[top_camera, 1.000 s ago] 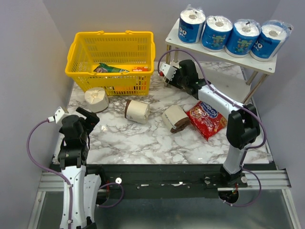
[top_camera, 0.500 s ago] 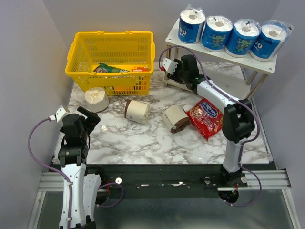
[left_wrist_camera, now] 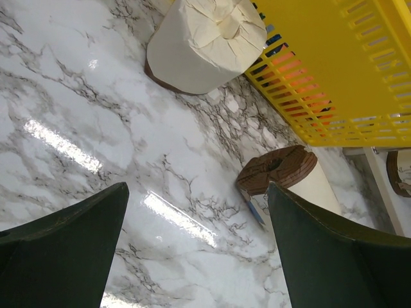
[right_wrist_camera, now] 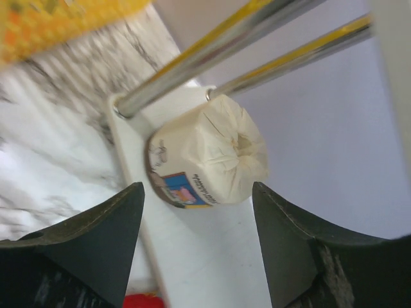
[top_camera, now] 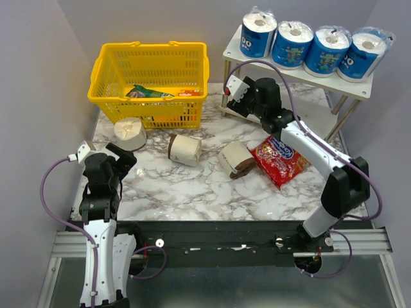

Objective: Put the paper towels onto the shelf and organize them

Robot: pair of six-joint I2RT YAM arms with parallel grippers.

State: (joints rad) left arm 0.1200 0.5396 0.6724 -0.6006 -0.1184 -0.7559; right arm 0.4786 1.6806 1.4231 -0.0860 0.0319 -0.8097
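Observation:
Four blue-wrapped paper towels (top_camera: 313,45) stand in a row on the top tier of the white shelf (top_camera: 292,74). A cream roll (right_wrist_camera: 209,154) stands on the shelf's lower tier beside the metal legs. My right gripper (top_camera: 241,101) is open just in front of that roll (right_wrist_camera: 198,192), not touching it. Three cream rolls are on the table: one upright (top_camera: 130,133) by the basket, one lying (top_camera: 185,149) mid-table, one lying (top_camera: 236,159) beside the snack bag. My left gripper (top_camera: 122,156) is open and empty, well above the table (left_wrist_camera: 198,187).
The yellow basket (top_camera: 151,80) stands at the back left with packets inside. The red snack bag (top_camera: 278,159) lies under my right forearm. In the left wrist view the upright roll (left_wrist_camera: 205,42) and the lying roll (left_wrist_camera: 282,176) lie ahead, with the basket (left_wrist_camera: 334,64) behind.
My right gripper has risen a little at the shelf's left end, and its elbow has swung out to the right. The left arm has hardly moved.

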